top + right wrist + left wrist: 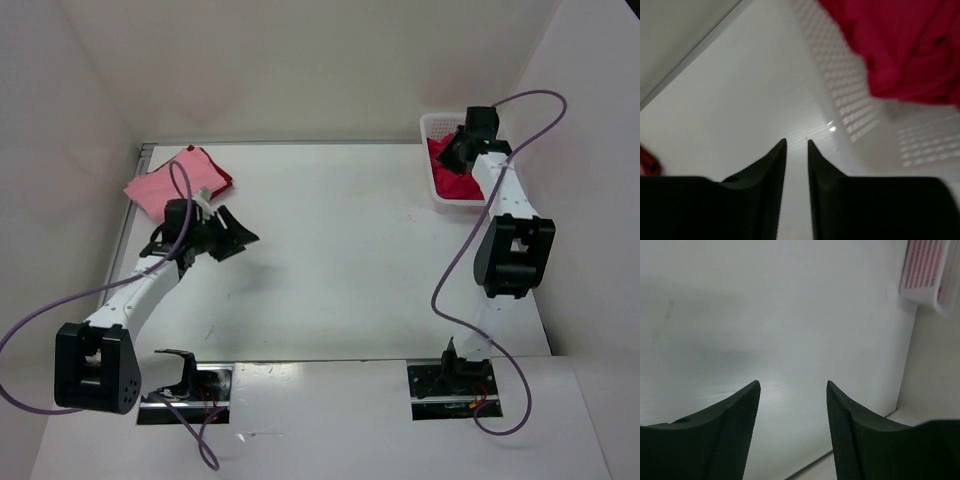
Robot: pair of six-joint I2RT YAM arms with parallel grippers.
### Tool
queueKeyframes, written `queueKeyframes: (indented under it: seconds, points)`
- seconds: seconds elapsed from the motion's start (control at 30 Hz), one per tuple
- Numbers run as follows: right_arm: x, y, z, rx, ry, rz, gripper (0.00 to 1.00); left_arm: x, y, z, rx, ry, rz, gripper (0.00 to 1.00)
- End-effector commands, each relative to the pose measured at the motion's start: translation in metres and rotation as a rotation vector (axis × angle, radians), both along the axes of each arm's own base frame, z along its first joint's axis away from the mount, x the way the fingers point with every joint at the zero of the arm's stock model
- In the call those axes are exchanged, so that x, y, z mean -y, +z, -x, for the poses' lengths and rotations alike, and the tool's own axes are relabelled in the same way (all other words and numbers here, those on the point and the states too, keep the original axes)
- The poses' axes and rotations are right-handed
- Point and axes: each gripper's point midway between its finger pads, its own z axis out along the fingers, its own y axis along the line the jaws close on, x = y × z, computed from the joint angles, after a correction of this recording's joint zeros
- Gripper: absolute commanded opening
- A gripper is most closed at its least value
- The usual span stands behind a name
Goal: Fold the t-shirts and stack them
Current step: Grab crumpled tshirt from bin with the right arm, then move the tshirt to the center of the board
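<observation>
Since two of the t-shirts already lie folded at the far left corner of the worktop (330, 250), the light pink t-shirt (160, 185) on top of the dark red t-shirt (218, 172), I judge that only the third is left to do. Just in front of that stack I have the left jaws parted and empty above bare worktop.

Far to the right, the crimson t-shirt (452, 185) lies bunched in the white mesh basket (437, 122). The right jaws hang above the basket, drawn to a slim gap with nothing between them that I can see.

My worry is there. If they come down and close there, they may pinch air or the basket wall instead of cloth. They could also catch one thin fold, so that the shirt slips free on the lift. A snag on the mesh could drag the basket along with it.
</observation>
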Motion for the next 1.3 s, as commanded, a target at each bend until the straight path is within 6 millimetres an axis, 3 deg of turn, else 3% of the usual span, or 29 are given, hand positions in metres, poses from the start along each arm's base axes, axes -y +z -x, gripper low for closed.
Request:
queueKeyframes:
  seconds: [0.0,0.07,0.1,0.13,0.17,0.2,0.27,0.47,0.5,0.57,0.6,0.63,0.67,0.7,0.73,0.83,0.87,0.9,0.93,0.97,1.0,1.03,1.07,1.13,1.17,1.2,1.27]
  points:
    - [0.069,-0.005,-0.029,-0.009,-0.175,0.188,0.33,0.035,-0.006,0.029,-0.028,-0.112,0.026,0.63]
    - [0.098,-0.002,-0.041,-0.007,-0.253,0.248,0.52,0.043,-0.011,0.035,-0.040,-0.140,0.024,0.63]
    - [0.102,-0.006,-0.045,-0.018,-0.258,0.267,0.56,0.045,-0.010,0.037,-0.031,-0.149,0.025,0.64]
    - [0.106,-0.032,-0.047,-0.080,-0.264,0.282,0.60,0.049,-0.010,0.039,-0.032,-0.160,0.025,0.65]
    - [0.112,-0.024,-0.056,-0.068,-0.277,0.307,0.62,0.048,-0.010,0.039,-0.027,-0.165,0.019,0.67]
    - [0.114,-0.051,-0.056,-0.135,-0.277,0.318,0.67,0.048,-0.018,0.038,-0.043,-0.173,0.008,0.67]
    - [0.129,-0.051,-0.064,-0.142,-0.310,0.357,0.70,0.049,-0.015,0.037,-0.041,-0.186,0.006,0.68]
    - [0.140,-0.094,-0.073,-0.236,-0.303,0.385,0.70,0.054,-0.025,0.033,-0.071,-0.207,0.003,0.68]
    - [0.139,-0.098,-0.074,-0.242,-0.308,0.379,0.63,0.054,-0.025,0.033,-0.071,-0.207,0.003,0.68]
    - [0.137,-0.101,-0.079,-0.235,-0.297,0.365,0.41,0.055,-0.021,0.031,-0.066,-0.202,0.010,0.68]
    - [0.136,-0.097,-0.082,-0.220,-0.301,0.352,0.15,0.055,-0.024,0.030,-0.075,-0.202,0.009,0.68]
    - [0.135,-0.088,-0.085,-0.195,-0.316,0.342,0.06,0.055,-0.019,0.028,-0.063,-0.202,0.010,0.68]
    - [0.136,-0.066,-0.089,-0.137,-0.326,0.341,0.01,0.055,-0.019,0.028,-0.063,-0.202,0.010,0.68]
    - [0.134,-0.062,-0.087,-0.124,-0.321,0.333,0.01,0.056,-0.019,0.025,-0.065,-0.202,0.010,0.68]
    - [0.133,-0.028,-0.087,-0.054,-0.340,0.324,0.01,0.056,-0.019,0.025,-0.070,-0.196,0.017,0.68]
    - [0.129,0.022,-0.084,0.055,-0.339,0.305,0.01,0.057,-0.017,0.024,-0.071,-0.203,0.023,0.68]
    - [0.126,0.060,-0.078,0.124,-0.355,0.314,0.01,0.059,-0.007,0.015,-0.039,-0.204,0.025,0.69]
    - [0.122,0.080,-0.073,0.156,-0.355,0.337,0.01,0.058,-0.004,0.010,-0.032,-0.197,0.020,0.69]
    - [0.109,0.120,-0.063,0.235,-0.346,0.331,0.01,0.059,-0.003,0.006,-0.032,-0.197,0.020,0.69]
    - [0.108,0.144,-0.056,0.284,-0.348,0.336,0.01,0.060,0.002,0.000,-0.023,-0.197,0.020,0.69]
    - [0.091,0.161,-0.051,0.328,-0.297,0.304,0.01,0.063,0.016,-0.009,0.016,-0.204,0.028,0.71]
    - [0.070,0.205,-0.036,0.439,-0.250,0.252,0.01,0.064,0.014,-0.014,0.009,-0.204,0.028,0.71]
    - [0.062,0.228,-0.026,0.496,-0.244,0.246,0.01,0.065,0.018,-0.019,0.026,-0.205,0.029,0.71]
    - [0.026,0.272,-0.005,0.624,-0.140,0.169,0.01,0.067,0.025,-0.030,0.040,-0.199,0.038,0.71]
    - [0.001,0.316,0.020,0.737,-0.076,0.123,0.01,0.066,0.025,-0.034,0.037,-0.181,0.036,0.71]
    - [-0.031,0.335,0.035,0.792,0.055,0.024,0.01,0.067,0.027,-0.039,0.043,-0.177,0.043,0.72]
    - [-0.070,0.374,0.066,0.896,0.201,-0.083,0.01,0.060,0.034,-0.047,0.057,-0.138,0.055,0.72]
